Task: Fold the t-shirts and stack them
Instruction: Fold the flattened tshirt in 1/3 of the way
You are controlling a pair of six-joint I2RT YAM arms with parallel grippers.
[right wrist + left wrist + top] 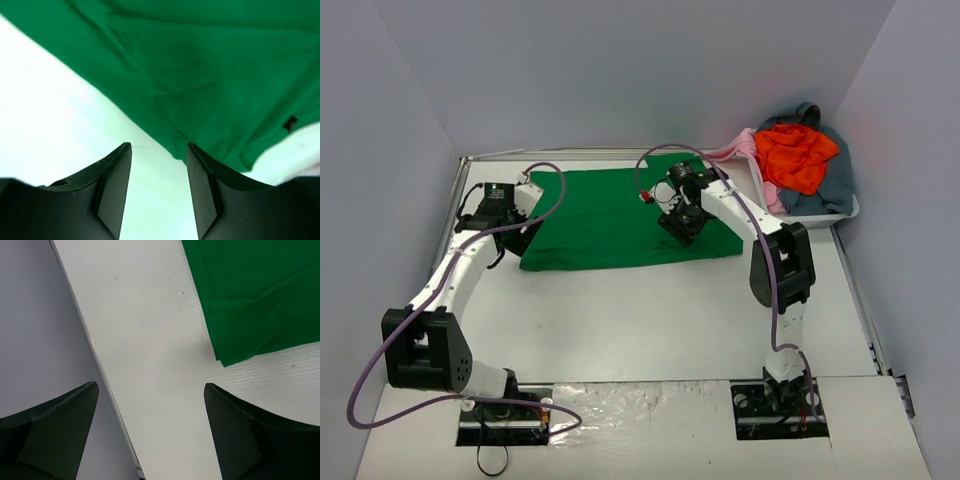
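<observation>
The green t-shirt (620, 220) lies flat at the far middle of the worktop (650, 320). The left hand (150, 386) stands wide apart and empty just off the shirt's left edge. The right hand (159, 146) is also parted, gripping nothing, at the shirt's near right corner. An orange-red t-shirt (797, 155), a pink t-shirt (745, 148) and a grey-blue t-shirt (832, 185) are heaped in the white tub (848, 212) at the far right

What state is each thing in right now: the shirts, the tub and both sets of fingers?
green shirt: spread flat on the table, not held.
orange shirt: crumpled on top of the pile in the tub.
pink shirt: crumpled, draped over the tub's left rim.
grey shirt: crumpled in the tub, under the orange one.
tub: holding three shirts.
left fingers: open, empty, over bare table beside the green shirt.
right fingers: open, empty, at the green shirt's edge.
</observation>
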